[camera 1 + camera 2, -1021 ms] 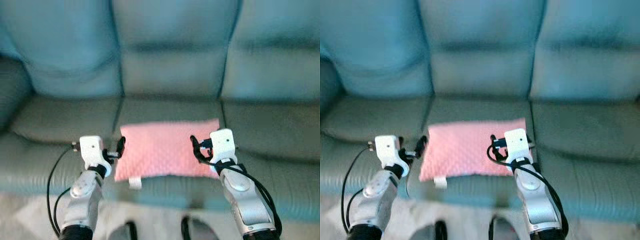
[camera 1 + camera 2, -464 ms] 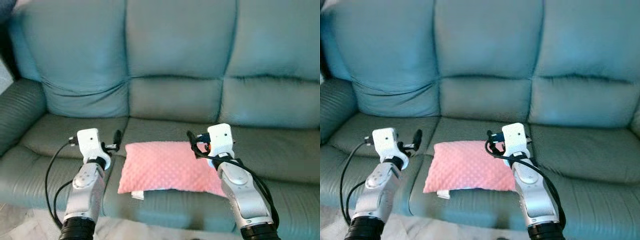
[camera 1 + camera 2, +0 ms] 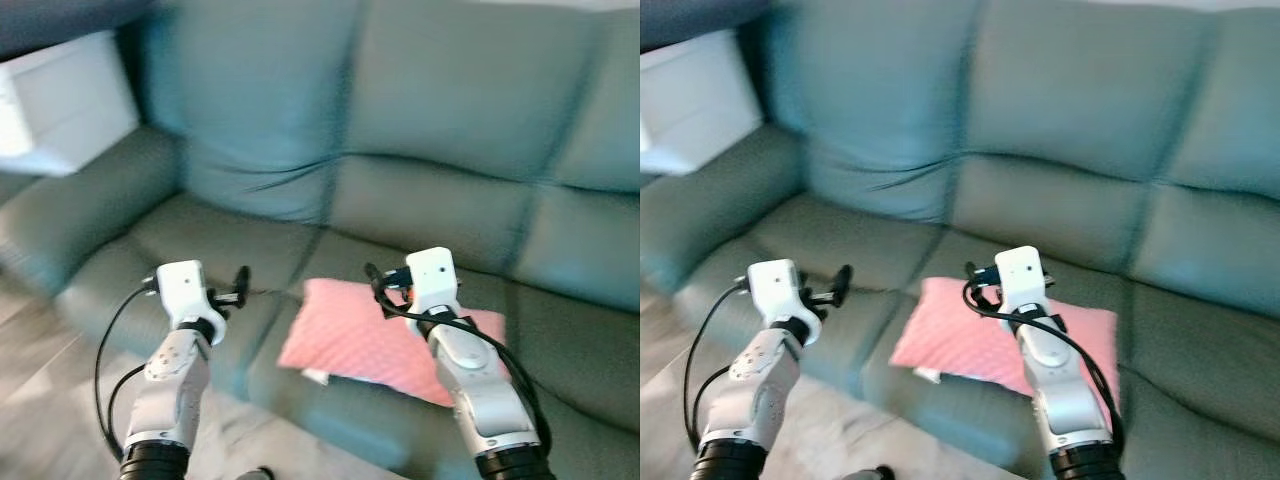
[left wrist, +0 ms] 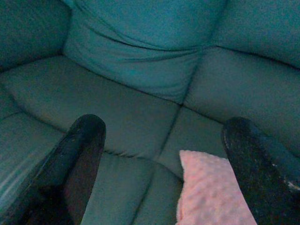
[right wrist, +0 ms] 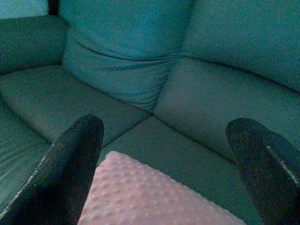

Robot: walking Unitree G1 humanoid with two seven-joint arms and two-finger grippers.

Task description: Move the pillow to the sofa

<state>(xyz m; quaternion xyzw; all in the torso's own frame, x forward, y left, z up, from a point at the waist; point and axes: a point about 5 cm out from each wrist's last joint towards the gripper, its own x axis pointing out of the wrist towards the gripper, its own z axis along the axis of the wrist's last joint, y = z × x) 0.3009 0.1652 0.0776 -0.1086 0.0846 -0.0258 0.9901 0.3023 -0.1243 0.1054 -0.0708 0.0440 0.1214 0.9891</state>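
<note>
Pillow [image 3: 385,340] lying flat on sofa [image 3: 420,200] seat, free of both grippers. Left [image 3: 240,285] and right [image 3: 378,290] fingers spread wide, empty. Task apparently done; nothing left but backing off.

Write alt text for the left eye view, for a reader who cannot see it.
A pink, dimpled rectangular pillow lies flat on the seat of a teal leather sofa, near its front edge. The robot's two silver arms reach forward, the right claw open above the pillow and the left claw open over the seat beside it. The picture is somewhat blurred.
</note>
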